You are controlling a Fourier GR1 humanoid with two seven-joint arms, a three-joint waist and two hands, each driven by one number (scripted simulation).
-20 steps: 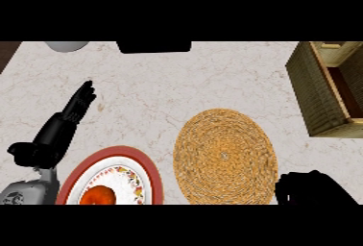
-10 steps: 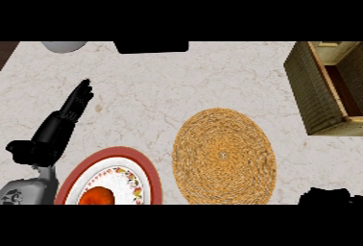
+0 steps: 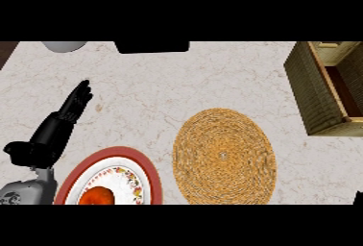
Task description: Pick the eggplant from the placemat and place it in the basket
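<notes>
Marble counter [image 3: 142,86]: 1 woven placemat [image 3: 224,156] centre, 1 basket [image 3: 312,91] far right, 1 plate [image 3: 78,175] near left. Left hand [image 3: 53,137] open, fingers straight. Right hand [image 3: 358,198] near right edge, state indiscernible. Eggplant unseen.

A kitchen — marble counter [image 3: 184,81], plate [image 3: 106,166], woven placemat [image 3: 224,154].
</notes>
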